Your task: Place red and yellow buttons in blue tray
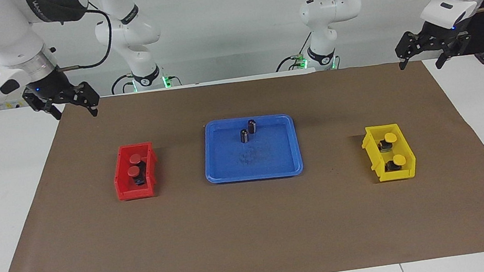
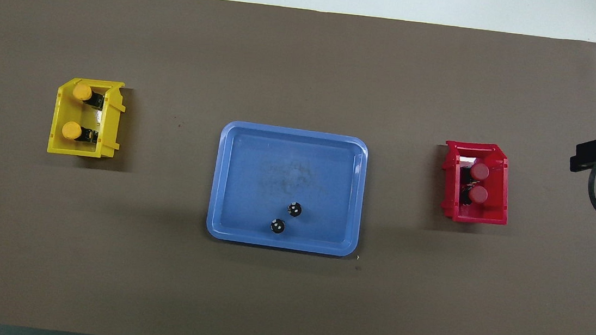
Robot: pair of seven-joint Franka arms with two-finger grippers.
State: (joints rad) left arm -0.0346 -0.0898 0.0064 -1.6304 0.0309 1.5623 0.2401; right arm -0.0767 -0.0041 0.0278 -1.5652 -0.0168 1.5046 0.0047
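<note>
Two red buttons (image 1: 135,158) (image 2: 479,171) lie in a small red bin toward the right arm's end. Two yellow buttons (image 1: 390,137) (image 2: 82,92) lie in a small yellow bin toward the left arm's end. Between the bins sits the blue tray (image 1: 254,177) (image 2: 290,132). My right gripper (image 1: 74,108) hangs open and holds nothing, over the mat's edge at its own end. My left gripper (image 1: 420,61) is open with nothing in it, above the mat's edge at its end. Both arms wait, well apart from the bins.
Two dark capless cylinders (image 1: 252,126) (image 2: 294,209) stand upright in the tray, in the part nearer the robots. The red bin (image 1: 136,194) and yellow bin (image 1: 394,176) rest on a brown mat (image 1: 253,231) covering most of the white table.
</note>
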